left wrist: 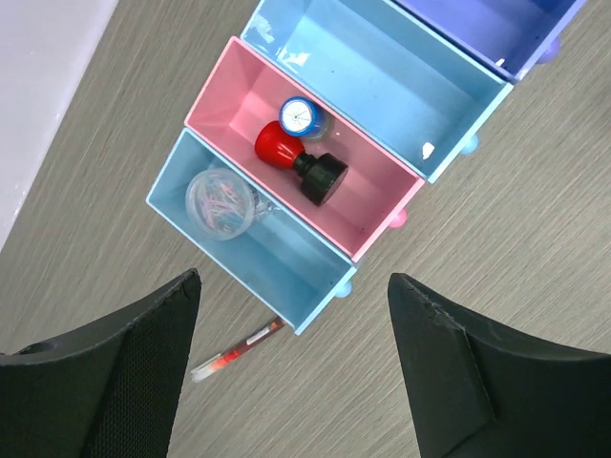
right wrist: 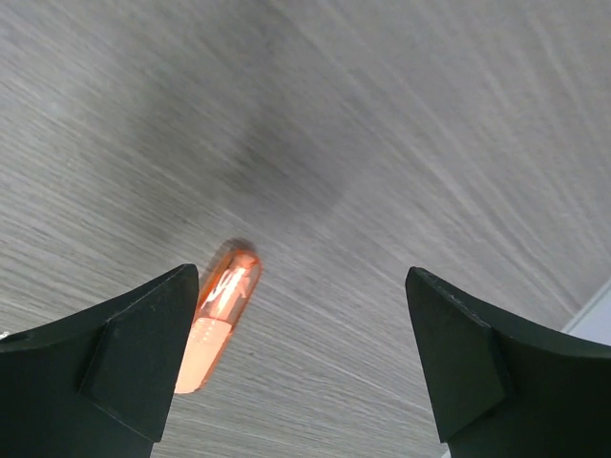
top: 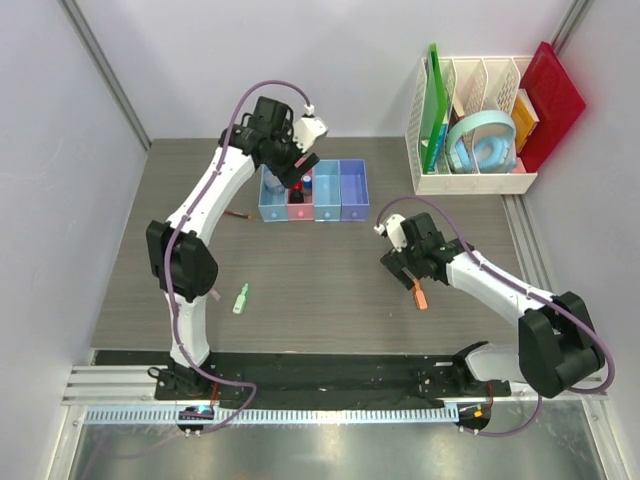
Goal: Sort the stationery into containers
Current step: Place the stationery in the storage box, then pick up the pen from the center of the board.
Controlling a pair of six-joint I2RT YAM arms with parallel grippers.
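Note:
Four joined bins [top: 340, 190] stand at the back centre. My left gripper [top: 288, 176] hovers open and empty above them [left wrist: 294, 282]. The left light-blue bin [left wrist: 291, 262] holds a clear round piece [left wrist: 221, 203]. The pink bin [left wrist: 372, 205] holds a tiny blue-capped piece [left wrist: 300, 115] and a red ball-like piece [left wrist: 278, 145] on a black base. The dark red pen [left wrist: 237, 350] lies on the table beside the left light-blue bin. The light green marker [top: 241, 298] lies front left. My right gripper [top: 408, 272] is open over the table [right wrist: 301, 277], with the orange marker [right wrist: 218, 313] beside its left finger [top: 420, 294].
A large white slotted rack [top: 470, 182] stands at the back right with a green board [top: 433, 95], a light-blue ring [top: 482, 140] and a red board [top: 552, 100]. The second light-blue bin [left wrist: 382, 76] and the purple-blue bin [left wrist: 496, 29] hold nothing. Walls close both sides.

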